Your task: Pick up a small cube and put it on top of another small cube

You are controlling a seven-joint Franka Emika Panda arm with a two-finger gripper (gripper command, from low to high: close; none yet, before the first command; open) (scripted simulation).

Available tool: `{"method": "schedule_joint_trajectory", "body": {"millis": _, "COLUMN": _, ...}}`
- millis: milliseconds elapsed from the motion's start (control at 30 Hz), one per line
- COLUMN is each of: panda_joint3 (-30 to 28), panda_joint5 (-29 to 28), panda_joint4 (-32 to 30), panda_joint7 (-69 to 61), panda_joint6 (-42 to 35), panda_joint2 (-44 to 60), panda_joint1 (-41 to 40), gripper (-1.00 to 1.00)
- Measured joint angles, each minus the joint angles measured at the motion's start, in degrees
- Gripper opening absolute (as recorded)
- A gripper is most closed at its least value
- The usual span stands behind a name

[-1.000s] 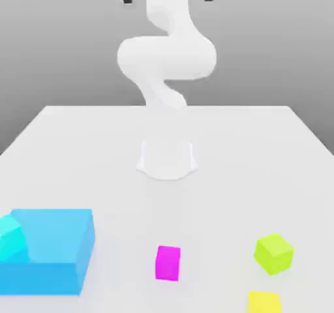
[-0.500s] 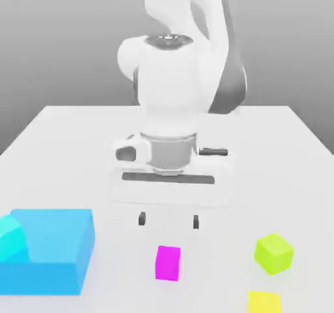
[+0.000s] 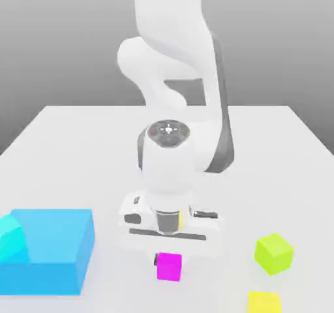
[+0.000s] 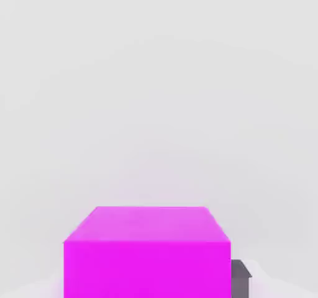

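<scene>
Exterior view: the robot arm [image 3: 169, 155] reached down over the near part of the worktop [image 3: 261, 175], its fingers [image 3: 156, 259] pinching the magenta cube [image 3: 169, 267] between them. Whether the cube touched the surface could not be told. The blue block [image 3: 55, 240] lay toward the exterior view's left, a cyan cube [image 3: 9, 238] overlapping it in view. Toward the exterior view's right sat the lime-green cube [image 3: 274, 253], with the yellow cube [image 3: 264, 302] nearer.

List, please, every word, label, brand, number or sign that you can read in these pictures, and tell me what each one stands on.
There are none: no readable text on the robot arm, the magenta cube or the blue block.
</scene>
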Motion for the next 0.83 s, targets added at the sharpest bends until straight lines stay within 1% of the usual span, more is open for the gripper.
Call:
{"method": "schedule_joint_trajectory", "body": {"millis": 200, "panda_joint3": 0.10, "panda_joint5": 0.30, "panda_joint4": -2.16, "panda_joint7": -0.23, "panda_joint6": -8.96, "panda_joint2": -11.10, "panda_joint1": -0.07, "gripper": -1.00}}
{"method": "schedule_joint_trajectory", "body": {"millis": 233, "panda_joint3": -0.58, "panda_joint5": 0.41, "panda_joint4": -1.40, "panda_joint7": -0.22, "panda_joint6": -10.98, "panda_joint2": -12.36, "panda_joint1": -0.78, "gripper": -1.00}}
{"method": "schedule_joint_trajectory", "body": {"millis": 300, "panda_joint3": -3.13, "panda_joint5": 0.68, "panda_joint4": 2.08, "panda_joint7": -0.11, "panda_joint6": -15.59, "panda_joint2": -13.51, "panda_joint1": -3.77, "gripper": -1.00}}
{"method": "schedule_joint_trajectory", "body": {"millis": 567, "panda_joint3": -11.88, "panda_joint5": 1.38, "panda_joint4": 18.45, "panda_joint7": 0.91, "panda_joint6": -34.94, "panda_joint2": -16.44, "panda_joint1": -20.93, "gripper": -1.00}}
{"method": "schedule_joint_trajectory", "body": {"millis": 600, "panda_joint3": -12.44, "panda_joint5": 1.66, "panda_joint4": 19.83, "panda_joint7": 0.87, "panda_joint6": -36.05, "panda_joint2": -16.17, "panda_joint1": -22.45, "gripper": -1.00}}
{"method": "schedule_joint_trajectory", "body": {"millis": 633, "panda_joint3": -12.45, "panda_joint5": 2.14, "panda_joint4": 20.24, "panda_joint7": 0.59, "panda_joint6": -35.38, "panda_joint2": -15.04, "panda_joint1": -22.65, "gripper": -1.00}}
{"method": "schedule_joint_trajectory", "body": {"millis": 700, "panda_joint3": -12.16, "panda_joint5": 3.35, "panda_joint4": 19.85, "panda_joint7": -0.22, "panda_joint6": -31.74, "panda_joint2": -11.69, "panda_joint1": -22.88, "gripper": -1.00}}
{"method": "schedule_joint_trajectory", "body": {"millis": 733, "panda_joint3": -12.06, "panda_joint5": 3.80, "panda_joint4": 19.57, "panda_joint7": -0.54, "panda_joint6": -30.18, "panda_joint2": -10.37, "panda_joint1": -22.97, "gripper": 1.00}}
{"method": "schedule_joint_trajectory", "body": {"millis": 833, "panda_joint3": -12.06, "panda_joint5": 3.80, "panda_joint4": 19.57, "panda_joint7": -0.54, "panda_joint6": -30.18, "panda_joint2": -10.37, "panda_joint1": -22.97, "gripper": 1.00}}
